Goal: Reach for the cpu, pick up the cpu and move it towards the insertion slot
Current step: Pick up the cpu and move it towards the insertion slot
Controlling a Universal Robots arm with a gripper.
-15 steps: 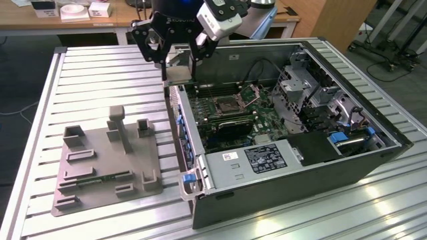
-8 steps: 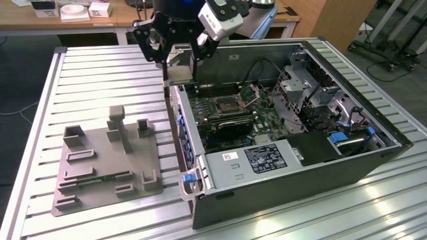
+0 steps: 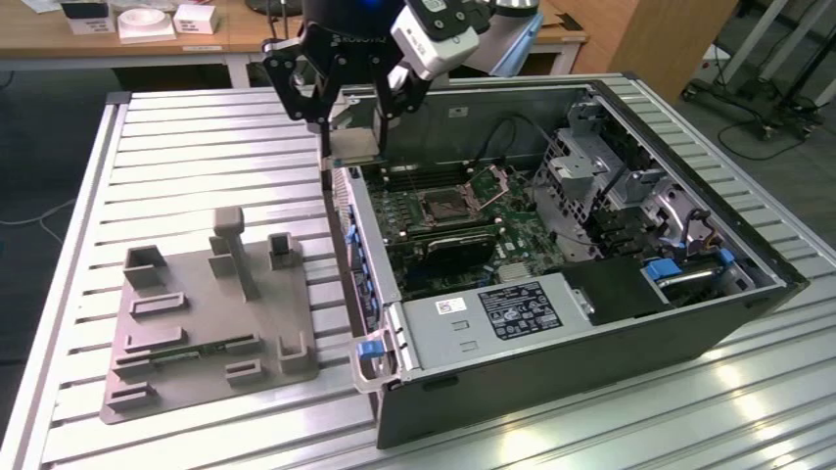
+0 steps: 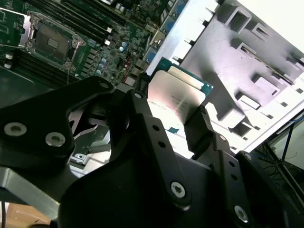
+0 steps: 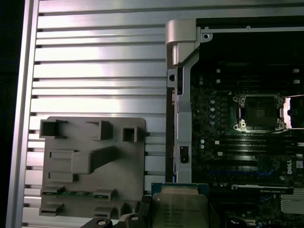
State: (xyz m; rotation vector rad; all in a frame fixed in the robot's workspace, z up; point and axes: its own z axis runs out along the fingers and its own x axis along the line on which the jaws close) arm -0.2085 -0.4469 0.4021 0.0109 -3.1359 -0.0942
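While clamped between the black gripper (image 4: 183, 130) fingers, high over the computer case's (image 3: 731, 323) left wall, keep the cpu (image 4: 178, 97) level and carry it slowly across toward the insertion slot (image 3: 444, 206), open on the motherboard (image 3: 516, 230). Cannot judge finger contact along the chip's lower edge: hidden.

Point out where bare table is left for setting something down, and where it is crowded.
Free: ribbed table between the grey fixture tray and the far edge, beside the computer case. Crowded: inside the case around the insertion slot, and at its left wall, where the gripper holds the cpu.
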